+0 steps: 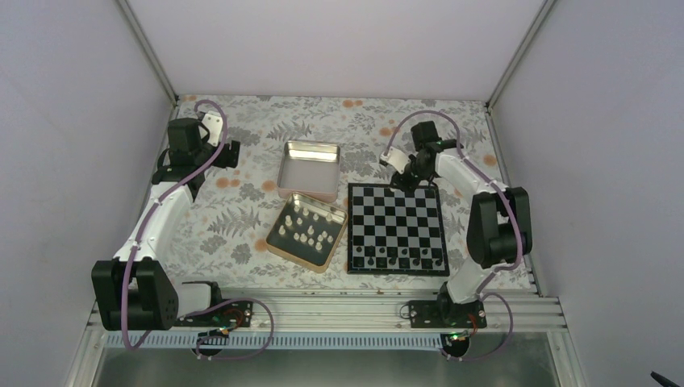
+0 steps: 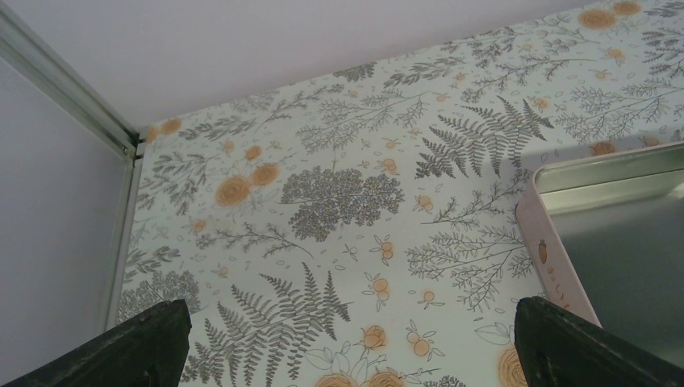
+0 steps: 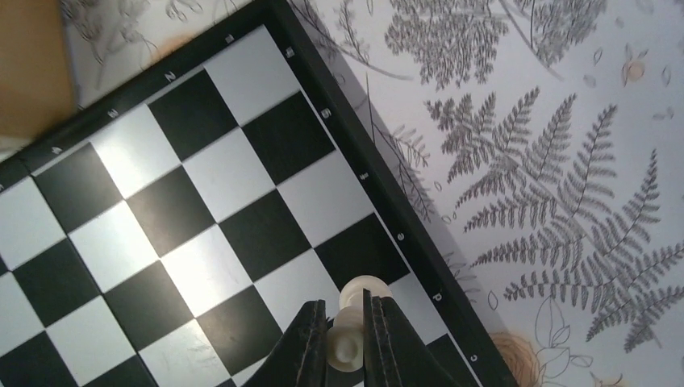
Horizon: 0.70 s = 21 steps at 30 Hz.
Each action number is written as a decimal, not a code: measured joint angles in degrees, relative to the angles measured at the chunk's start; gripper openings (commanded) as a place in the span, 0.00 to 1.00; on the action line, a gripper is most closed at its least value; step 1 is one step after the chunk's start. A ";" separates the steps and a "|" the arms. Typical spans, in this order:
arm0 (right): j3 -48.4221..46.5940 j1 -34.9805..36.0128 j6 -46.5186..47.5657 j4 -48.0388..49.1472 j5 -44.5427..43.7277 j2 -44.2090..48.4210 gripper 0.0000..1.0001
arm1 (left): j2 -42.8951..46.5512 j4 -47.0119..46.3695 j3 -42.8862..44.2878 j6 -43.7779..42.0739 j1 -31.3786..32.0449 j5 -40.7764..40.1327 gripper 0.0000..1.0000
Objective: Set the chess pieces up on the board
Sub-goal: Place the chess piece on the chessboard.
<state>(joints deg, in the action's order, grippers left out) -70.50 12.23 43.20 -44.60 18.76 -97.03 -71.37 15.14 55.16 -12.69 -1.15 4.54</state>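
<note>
The black-and-silver chequered board (image 1: 398,228) lies right of centre, with several tiny dark pieces along its near rows. Several cream-white chess pieces (image 1: 305,228) lie in the near tin. My right gripper (image 1: 407,182) hovers over the board's far edge. In the right wrist view it (image 3: 345,322) is shut on a cream-white chess piece (image 3: 348,332), whose base sits just above a silver square by the rim of the board (image 3: 242,193). My left gripper (image 1: 231,153) is at the far left over bare cloth; its dark fingers (image 2: 145,343) stand wide apart with nothing between them.
An empty tin (image 1: 309,170) sits behind the tin of pieces (image 1: 278,247); the empty tin's pink wall (image 2: 548,254) shows at the right of the left wrist view. White walls with metal corner posts close in the floral tablecloth (image 1: 242,234).
</note>
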 measured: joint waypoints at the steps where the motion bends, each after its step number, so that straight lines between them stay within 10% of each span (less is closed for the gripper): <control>1: 0.15 -0.26 0.04 -0.02 -0.35 -0.44 0.04 | 0.02 -0.02 0.00 0.00 0.00 0.00 1.00; 21: 2.03 -2.99 0.07 0.81 -4.07 -2.03 0.04 | 0.00 0.00 0.00 0.00 0.00 0.00 1.00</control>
<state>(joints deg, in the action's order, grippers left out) -68.47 9.23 43.27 -43.79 14.70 -99.07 -71.37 15.14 55.16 -12.69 -1.15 4.54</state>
